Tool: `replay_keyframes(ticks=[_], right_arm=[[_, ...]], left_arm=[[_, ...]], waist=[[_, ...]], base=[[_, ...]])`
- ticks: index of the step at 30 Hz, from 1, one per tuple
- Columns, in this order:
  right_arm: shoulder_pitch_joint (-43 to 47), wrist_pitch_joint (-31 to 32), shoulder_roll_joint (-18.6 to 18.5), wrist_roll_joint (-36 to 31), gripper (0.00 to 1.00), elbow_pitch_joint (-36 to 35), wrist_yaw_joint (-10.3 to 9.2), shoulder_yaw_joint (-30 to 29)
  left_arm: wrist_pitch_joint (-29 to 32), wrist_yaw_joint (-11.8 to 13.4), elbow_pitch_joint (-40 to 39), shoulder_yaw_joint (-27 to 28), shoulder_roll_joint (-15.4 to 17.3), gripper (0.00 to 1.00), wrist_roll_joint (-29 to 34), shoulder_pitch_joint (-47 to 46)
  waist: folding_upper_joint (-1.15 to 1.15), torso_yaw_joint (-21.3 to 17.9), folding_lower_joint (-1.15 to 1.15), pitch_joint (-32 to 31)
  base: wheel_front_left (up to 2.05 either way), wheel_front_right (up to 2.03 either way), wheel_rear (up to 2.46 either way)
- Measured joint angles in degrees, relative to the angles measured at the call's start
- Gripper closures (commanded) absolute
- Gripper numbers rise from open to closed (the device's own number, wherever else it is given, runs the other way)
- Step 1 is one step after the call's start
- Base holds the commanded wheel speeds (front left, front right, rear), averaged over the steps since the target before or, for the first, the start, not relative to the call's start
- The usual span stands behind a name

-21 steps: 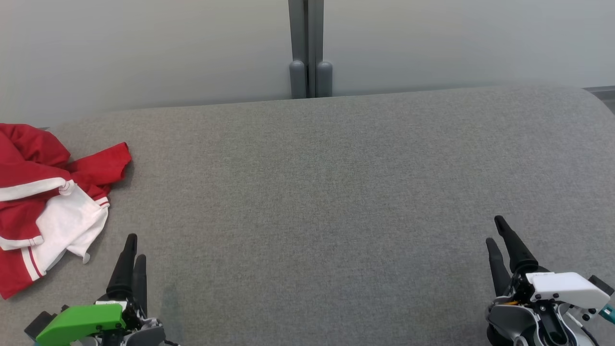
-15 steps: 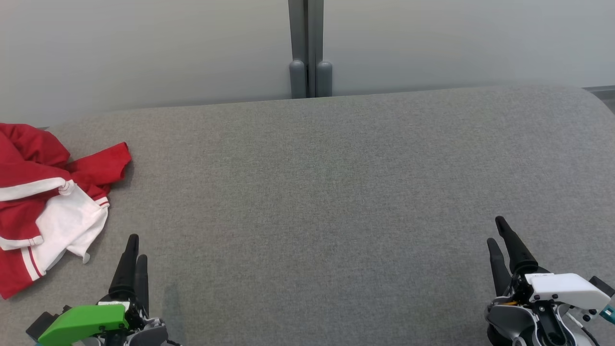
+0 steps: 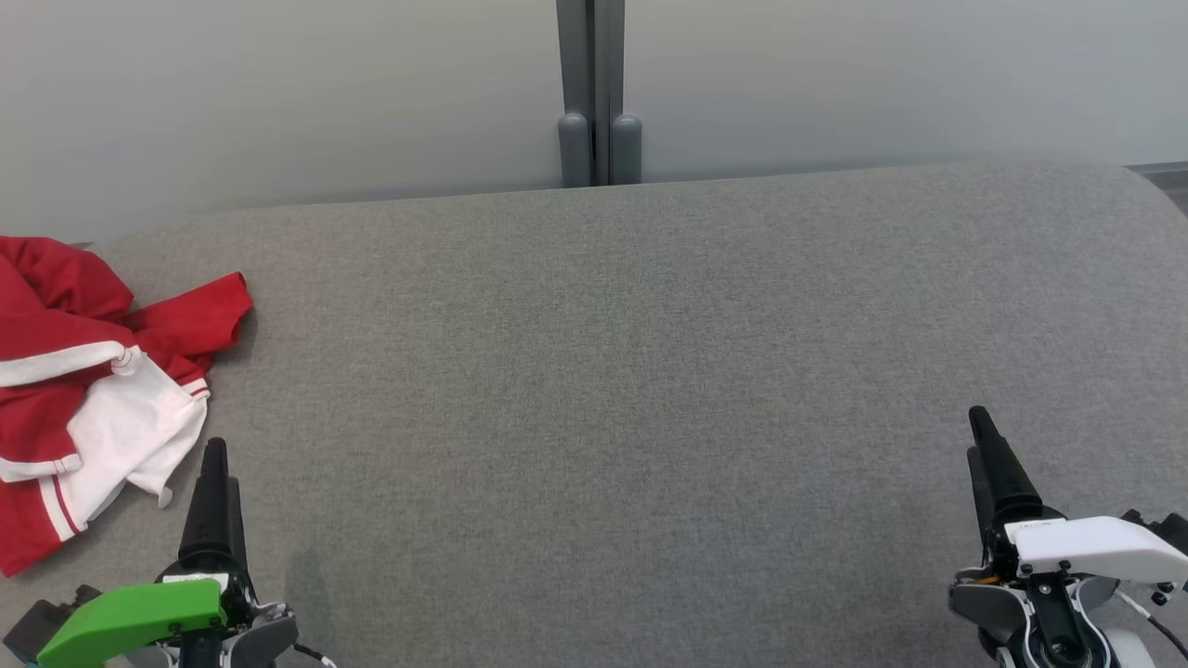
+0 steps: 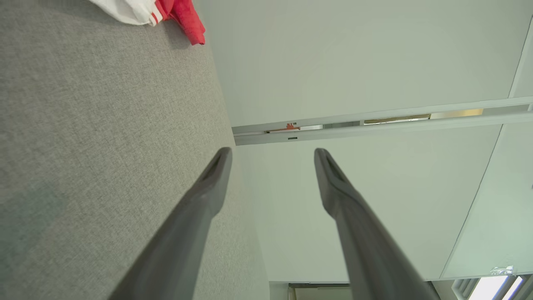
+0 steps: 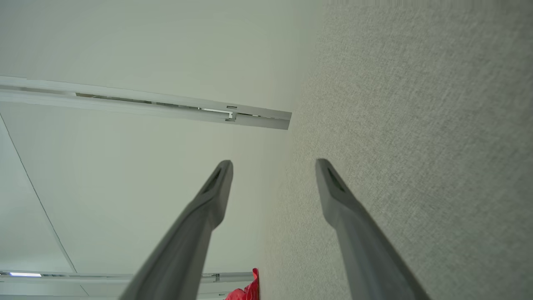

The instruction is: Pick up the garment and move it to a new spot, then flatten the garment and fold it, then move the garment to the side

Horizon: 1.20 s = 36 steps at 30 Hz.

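My left gripper (image 4: 272,155) stands with its two long dark fingers spread wide and nothing between them, and my right gripper (image 5: 272,164) is the same: parted and empty. Both hover low over the broad grey woven fabric surface (image 3: 613,371), one at each near corner, fingers pointing away from me toward the pale wall (image 3: 278,93). The crumpled red and white fabric garment (image 3: 83,390) lies at the far left edge of that surface, partly cut off by the head view's left border, so I cannot tell how far it reaches that way. From my left gripper it sits ahead and to the left, near. Its white panel (image 3: 130,431) hangs closest, just beside my left fingertips on their left. The heap seems to run roughly front to back along the left edge, with a red sleeve (image 3: 200,311) poking out rightward at its far end. My right gripper is well apart from it, across nearly the whole surface. I judge that the first step, picking up the garment, has not begun, and that the left arm is the one to reach, swinging leftward and slightly forward onto the cloth.
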Motion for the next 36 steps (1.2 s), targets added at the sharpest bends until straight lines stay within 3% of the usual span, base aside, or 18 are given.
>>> replay_keyframes(ticks=[8,17,36], right_arm=[[-0.8,-1.8,-0.1,-13.4,0.00,-3.7,0.00,-0.6],[-1.1,-3.8,-0.2,-31.2,0.00,-9.0,0.00,1.4],[-1.1,-7.2,-0.3,-53.1,0.00,-12.4,0.00,5.3]], left_arm=[[-1.7,0.0,-3.6,0.0,0.0,0.00,9.3,0.0],[-3.7,2.3,-8.2,-3.9,0.0,0.00,19.9,0.0],[-7.2,8.6,-12.0,-15.4,0.2,0.00,48.0,0.0]], waist=[[0.00,0.0,0.00,0.3],[0.00,-0.1,0.00,0.7],[0.00,-0.2,0.00,1.1]], base=[[0.00,0.00,0.00],[0.00,0.00,0.00],[0.00,0.00,0.00]])
